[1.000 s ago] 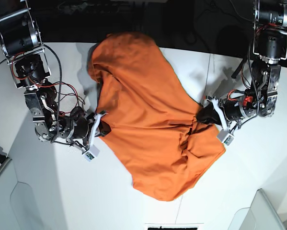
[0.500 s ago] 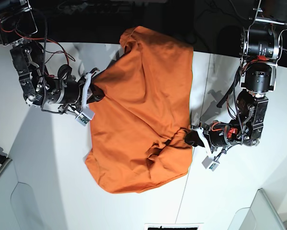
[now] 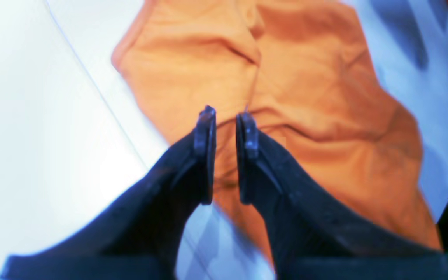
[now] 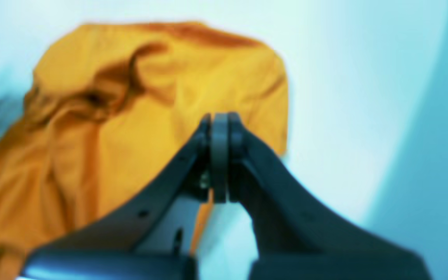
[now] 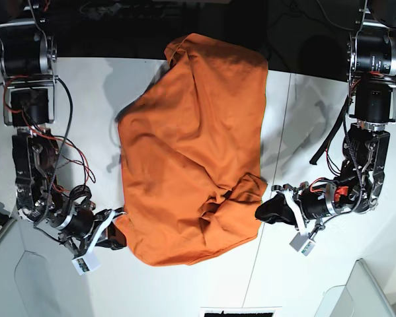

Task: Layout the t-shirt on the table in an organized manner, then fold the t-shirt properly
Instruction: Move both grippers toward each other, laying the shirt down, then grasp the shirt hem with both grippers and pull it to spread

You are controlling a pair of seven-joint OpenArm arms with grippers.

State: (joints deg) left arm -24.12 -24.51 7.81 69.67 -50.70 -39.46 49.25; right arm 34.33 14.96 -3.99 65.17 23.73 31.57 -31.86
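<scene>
Though spread across the matte white table (image 5: 184, 290), still rumpled: soft orange t-shirt (image 5: 191, 145), long axis twelve to six. Left gripper (image 5: 262, 212) at four o'clock, narrowly parted, nothing between. Right gripper (image 5: 118, 238) at seven o'clock, pinched shut at the hem.

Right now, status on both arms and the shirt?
Right gripper shut at the t-shirt edge. Left gripper jaws slightly apart beside the hem. T-shirt rumpled on the table, unfolded. Nothing in the way.

White table (image 5: 184, 284) with a thin dark seam, rumpled orange t-shirt (image 5: 191, 152) lying across its middle
</scene>
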